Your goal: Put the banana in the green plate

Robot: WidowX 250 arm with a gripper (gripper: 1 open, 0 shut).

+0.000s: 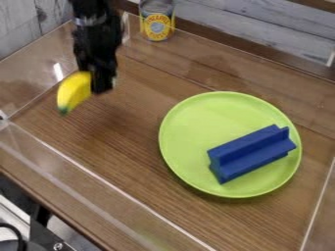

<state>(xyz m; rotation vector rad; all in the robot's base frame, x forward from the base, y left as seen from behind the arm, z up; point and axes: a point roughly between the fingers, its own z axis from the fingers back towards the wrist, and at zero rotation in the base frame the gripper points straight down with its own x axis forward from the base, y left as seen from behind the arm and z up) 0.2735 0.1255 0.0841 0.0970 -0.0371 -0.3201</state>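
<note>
The yellow banana (pixel 73 93) hangs tilted above the wooden table at the left, off the surface. My gripper (pixel 96 80) is shut on its upper right end, the black arm rising above it to the top of the frame. The green plate (pixel 194 123) lies on the table to the right, well apart from the banana and the gripper. A blue ridged block (pixel 252 152) rests on the plate's right half.
A yellow-labelled can (pixel 157 25) stands at the back, just right of the arm. Clear plastic walls (pixel 39 59) ring the table on the left and front. Bare wood lies between the banana and the plate.
</note>
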